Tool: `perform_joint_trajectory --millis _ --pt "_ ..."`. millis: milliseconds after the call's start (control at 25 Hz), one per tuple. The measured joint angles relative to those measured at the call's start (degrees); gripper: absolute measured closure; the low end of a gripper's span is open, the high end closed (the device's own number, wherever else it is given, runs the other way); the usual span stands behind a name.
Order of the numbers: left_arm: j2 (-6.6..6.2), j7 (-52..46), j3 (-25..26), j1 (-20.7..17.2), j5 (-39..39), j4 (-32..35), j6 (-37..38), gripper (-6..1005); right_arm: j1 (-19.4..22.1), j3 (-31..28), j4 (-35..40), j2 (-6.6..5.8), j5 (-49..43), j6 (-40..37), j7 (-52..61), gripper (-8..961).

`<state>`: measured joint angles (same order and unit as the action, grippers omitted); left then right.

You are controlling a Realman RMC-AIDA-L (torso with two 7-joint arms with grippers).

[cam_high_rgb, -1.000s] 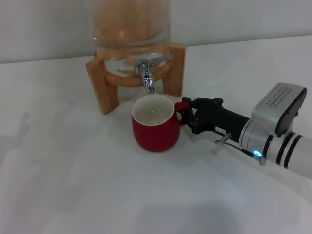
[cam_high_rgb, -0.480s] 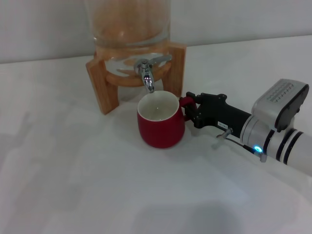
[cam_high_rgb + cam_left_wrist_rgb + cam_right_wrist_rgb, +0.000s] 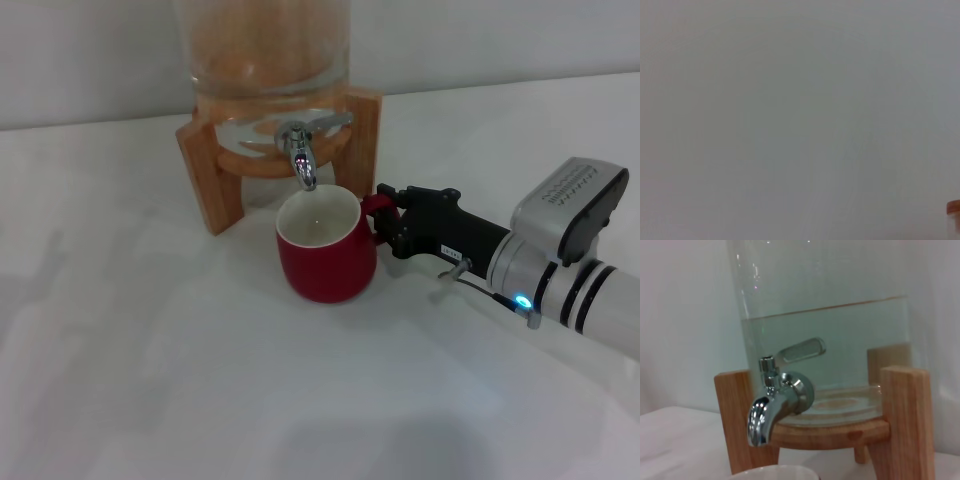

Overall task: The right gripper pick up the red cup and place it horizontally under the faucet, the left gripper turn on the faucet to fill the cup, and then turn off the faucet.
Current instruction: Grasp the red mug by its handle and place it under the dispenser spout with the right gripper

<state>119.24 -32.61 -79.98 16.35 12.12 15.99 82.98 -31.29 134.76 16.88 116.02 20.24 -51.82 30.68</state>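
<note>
**Listener:** What does the head view show?

**Operator:** I am at the placing step. My right gripper point(image 3: 380, 222) reaches in from the right, its fingers pinched closed on the loop handle of the red cup point(image 3: 326, 252). The cup stands upright on the white table point(image 3: 150, 380), its cream inside empty, its rim just below the spout of the chrome faucet point(image 3: 300, 148). I judge the spout sits over the far edge of the mouth, so the next move calls for the right gripper to shift the cup further under the spout, then let go.

**Listener:** And the left wrist view?

**Operator:** Almost all blank pale surface, with a sliver of wood at one edge. The left gripper is not visible anywhere.

**Listener:** The right wrist view?

**Operator:** The faucet point(image 3: 774, 407) fills it, close, on the glass dispenser point(image 3: 840, 330) in its wooden stand point(image 3: 900, 425). A pale sliver of cup rim point(image 3: 775, 471) shows beneath the spout.
</note>
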Motion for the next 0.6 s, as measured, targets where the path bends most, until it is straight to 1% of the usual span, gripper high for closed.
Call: perform_joint_trajectory --millis 320,600 --pt "0.02 0.0 0.0 0.0 0.1 0.0 0.1 124 -0.1 -0.2 0.3 0.05 0.1 0.1 -0.1 761" --pt "0.03 0.0 0.0 0.0 0.3 0.0 0.2 124 -0.3 -1.8 0.4 0.09 0.4 0.6 0.0 760"
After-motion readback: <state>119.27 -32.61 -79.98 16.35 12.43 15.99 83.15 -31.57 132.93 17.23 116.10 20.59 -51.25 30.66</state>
